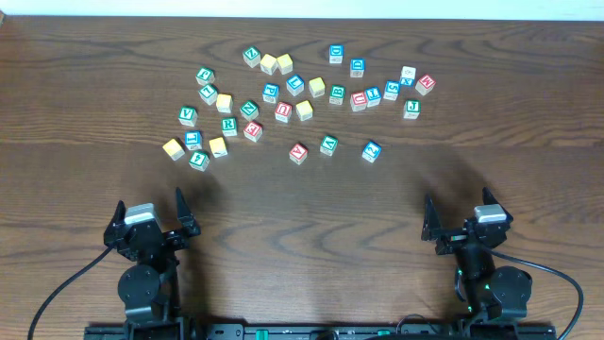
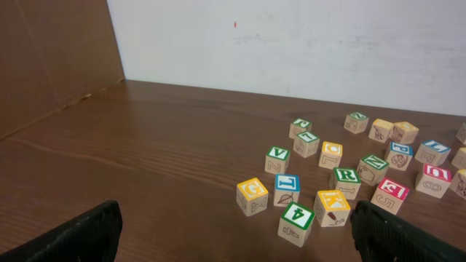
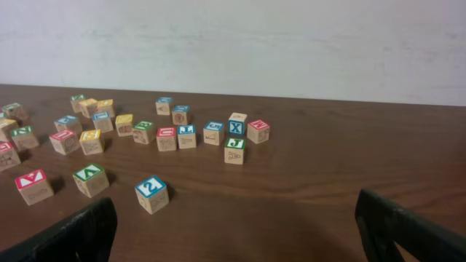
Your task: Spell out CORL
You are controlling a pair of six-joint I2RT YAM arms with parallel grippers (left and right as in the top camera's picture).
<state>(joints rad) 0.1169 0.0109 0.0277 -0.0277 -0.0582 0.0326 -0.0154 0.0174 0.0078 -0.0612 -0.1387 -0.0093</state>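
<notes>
Several wooden letter blocks lie scattered over the far middle of the table (image 1: 302, 217). In the left wrist view I read a yellow C block (image 2: 331, 154), a green R block (image 2: 346, 178) and a blue L block (image 2: 287, 188). In the overhead view they are the C (image 1: 224, 102), the R (image 1: 229, 126) and the L (image 1: 193, 140). I cannot pick out an O. My left gripper (image 1: 151, 210) (image 2: 237, 244) is open and empty at the near left. My right gripper (image 1: 460, 210) (image 3: 237, 240) is open and empty at the near right.
Nearest the left gripper are a yellow G block (image 2: 252, 195), a green 4 block (image 2: 297, 220) and a yellow K block (image 2: 333, 206). Nearest the right gripper is a blue 2 block (image 3: 151, 193). A blue X block (image 3: 237, 125) and a green J block (image 3: 234, 149) lie farther off.
</notes>
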